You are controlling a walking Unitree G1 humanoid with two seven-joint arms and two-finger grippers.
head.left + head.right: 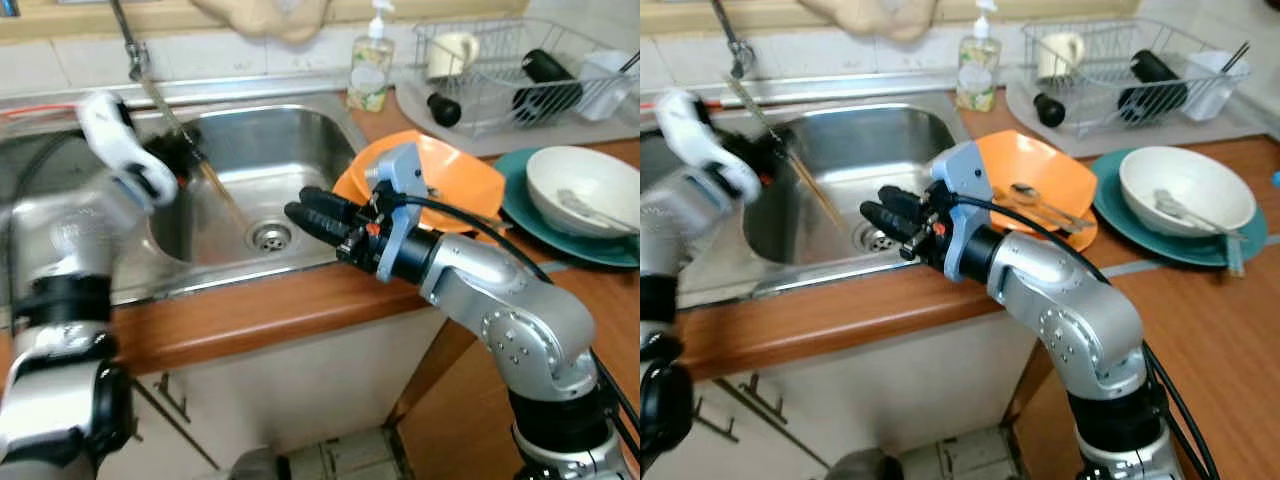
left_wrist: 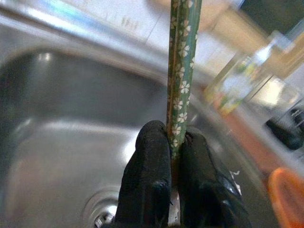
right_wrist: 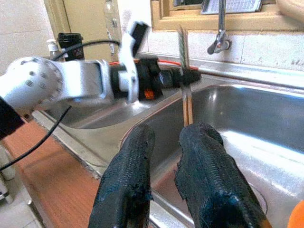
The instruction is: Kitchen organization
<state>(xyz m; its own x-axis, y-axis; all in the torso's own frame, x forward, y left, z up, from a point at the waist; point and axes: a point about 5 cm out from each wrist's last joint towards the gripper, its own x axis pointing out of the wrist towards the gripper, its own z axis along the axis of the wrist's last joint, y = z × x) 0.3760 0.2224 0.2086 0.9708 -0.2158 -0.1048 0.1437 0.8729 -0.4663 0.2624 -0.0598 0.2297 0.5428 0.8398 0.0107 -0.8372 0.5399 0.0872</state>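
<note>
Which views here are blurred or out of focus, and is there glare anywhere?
Left eye view: left arm smeared by motion blur, right gripper sharp. Left wrist view: chopsticks and fingers sharp, background soap bottle out of focus. Right wrist view: mostly crisp. Soft glare on the sink steel.

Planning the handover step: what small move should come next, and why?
Probably ease the right claw forward to the chopsticks. The left claw grips them upright over the sink, while the right claw is open, empty and short of them, pointed their way.
</note>
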